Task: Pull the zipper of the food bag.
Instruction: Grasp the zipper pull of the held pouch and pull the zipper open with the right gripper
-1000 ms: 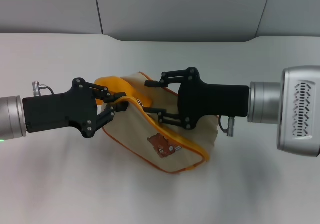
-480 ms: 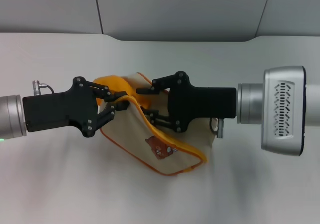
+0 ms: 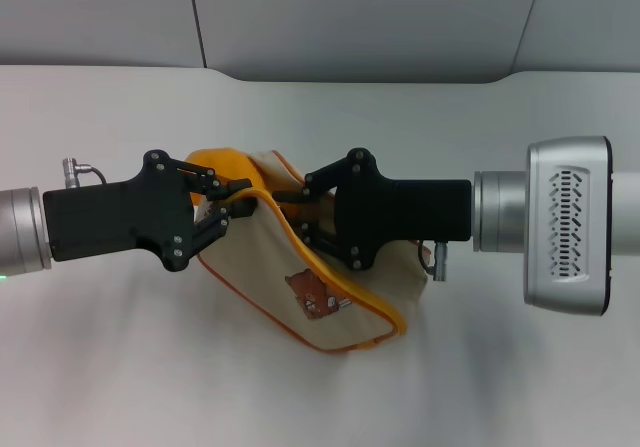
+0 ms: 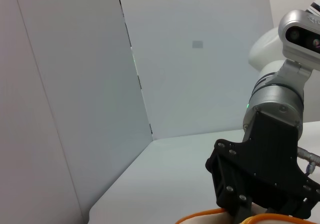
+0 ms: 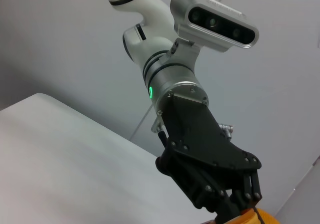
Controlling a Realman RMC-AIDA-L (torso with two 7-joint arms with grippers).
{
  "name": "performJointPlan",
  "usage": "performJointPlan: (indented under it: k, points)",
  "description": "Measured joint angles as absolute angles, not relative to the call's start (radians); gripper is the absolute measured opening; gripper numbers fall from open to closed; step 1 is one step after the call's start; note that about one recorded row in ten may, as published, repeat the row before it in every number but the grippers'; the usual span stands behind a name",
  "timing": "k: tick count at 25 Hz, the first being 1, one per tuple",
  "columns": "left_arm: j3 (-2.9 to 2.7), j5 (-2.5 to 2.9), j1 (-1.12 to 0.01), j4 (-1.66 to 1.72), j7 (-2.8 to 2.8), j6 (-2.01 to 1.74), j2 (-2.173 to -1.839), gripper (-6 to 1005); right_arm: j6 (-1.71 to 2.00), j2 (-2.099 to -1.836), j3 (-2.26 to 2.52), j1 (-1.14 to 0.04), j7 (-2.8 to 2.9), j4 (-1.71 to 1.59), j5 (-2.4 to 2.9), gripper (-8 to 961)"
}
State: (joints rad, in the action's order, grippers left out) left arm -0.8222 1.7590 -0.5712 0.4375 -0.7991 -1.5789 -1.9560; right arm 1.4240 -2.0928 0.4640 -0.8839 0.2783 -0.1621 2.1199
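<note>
Head view: left gripper (image 3: 228, 202) fingers clamp the food bag (image 3: 310, 267); right gripper (image 3: 290, 215) fingers apart.

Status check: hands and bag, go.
Left hand shut on bag edge. Right hand at the zipper, grip not clear. Nothing in the way.

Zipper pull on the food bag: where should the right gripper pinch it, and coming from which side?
Judging by the head view, pinch the zipper at its tab near the bag's upper corner, approaching from the robot's right. The left gripper is shut on the food bag at that corner, bracing it. The right gripper sits beside it, fingers part-closed; the tab itself is hidden.
</note>
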Motion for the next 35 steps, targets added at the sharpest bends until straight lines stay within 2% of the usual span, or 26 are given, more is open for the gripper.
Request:
performJointPlan:
  k: [3,11,20,27,29,35]
  points:
    - [-0.822,1.759,-0.569,0.437,-0.799,-1.581,-1.956,107,1.418,-2.093,0.469,-0.884,0.279,-0.162,2.12,213]
    - [-0.818,1.759,-0.561,0.442,-0.799,-1.586,-1.961,107,1.414,-2.092,0.471,-0.887,0.292,-0.162,2.123,24]
    - [-0.774,1.759,-0.547,0.455,-0.799,-1.585,-1.968,107,1.418,-2.087,0.545,-0.875,0.341,-0.201,2.127,0]
    - [-0.695,1.758,-0.53,0.443,-0.813,-1.534,-1.97,108,1.595,-2.085,0.69,-0.711,0.54,-0.47,2.128,1]
    - [-0.683,1.757,-0.522,0.443,-0.817,-1.515,-1.982,108,1.606,-2.085,0.716,-0.675,0.568,-0.516,2.128,1]
    - [-0.679,1.757,-0.514,0.443,-0.833,-1.506,-1.989,107,1.618,-2.085,0.721,-0.625,0.583,-0.541,2.095,0]
